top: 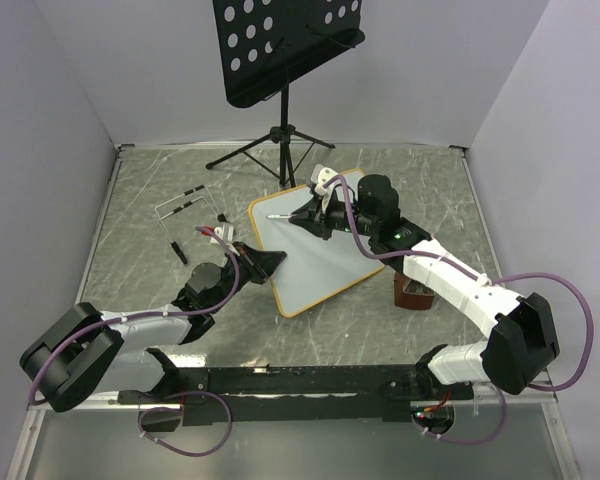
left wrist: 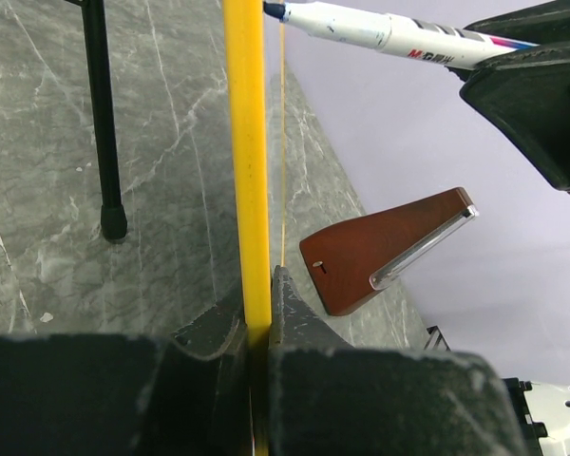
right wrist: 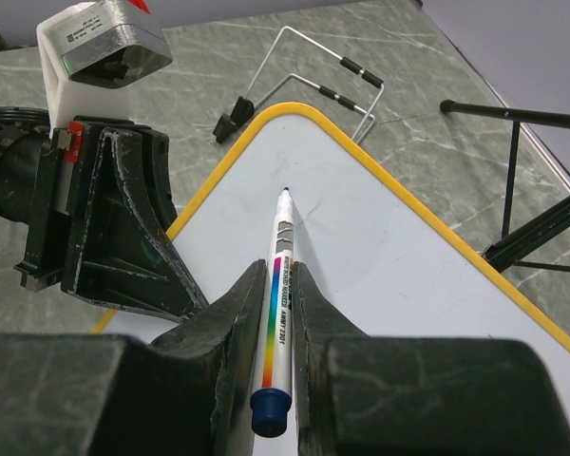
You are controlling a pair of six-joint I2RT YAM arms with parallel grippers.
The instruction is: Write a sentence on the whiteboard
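My left gripper (left wrist: 258, 318) is clamped tight on the whiteboard (top: 325, 265) frame's left edge, mid-table. My right gripper (right wrist: 277, 285) pinches the marker (right wrist: 283, 223), tip just inside the rounded corner. Open white surface runs rightward to the far edge.

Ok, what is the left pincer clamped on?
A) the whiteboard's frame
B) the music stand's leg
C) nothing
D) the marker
A: the left pincer is shut on the yellow-orange frame of the whiteboard; the marker sits in the right pincer.
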